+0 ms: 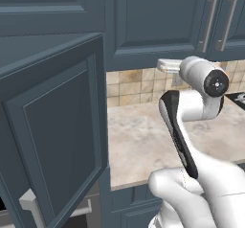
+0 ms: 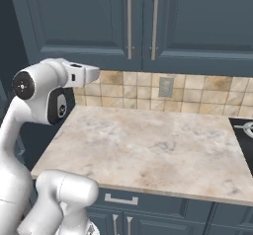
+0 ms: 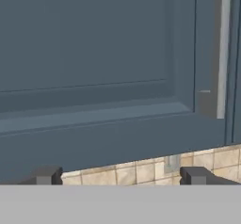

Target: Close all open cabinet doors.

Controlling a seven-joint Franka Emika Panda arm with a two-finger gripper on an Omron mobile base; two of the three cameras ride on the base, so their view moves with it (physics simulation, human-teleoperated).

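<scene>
The counter (image 1: 143, 141) and tiled wall (image 2: 197, 98) are seen by both base views, from behind-left and behind-right. The open door (image 1: 57, 126) is shown close at 9 o'clock. A closed door (image 3: 103, 53) is faced closely by the hand view.

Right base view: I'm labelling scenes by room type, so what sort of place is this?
A kitchen, rendered: slate-blue wall cabinet doors above a tiled backsplash, a marble-look counter with drawers beneath, and the edge of a black cooktop at right.
</scene>
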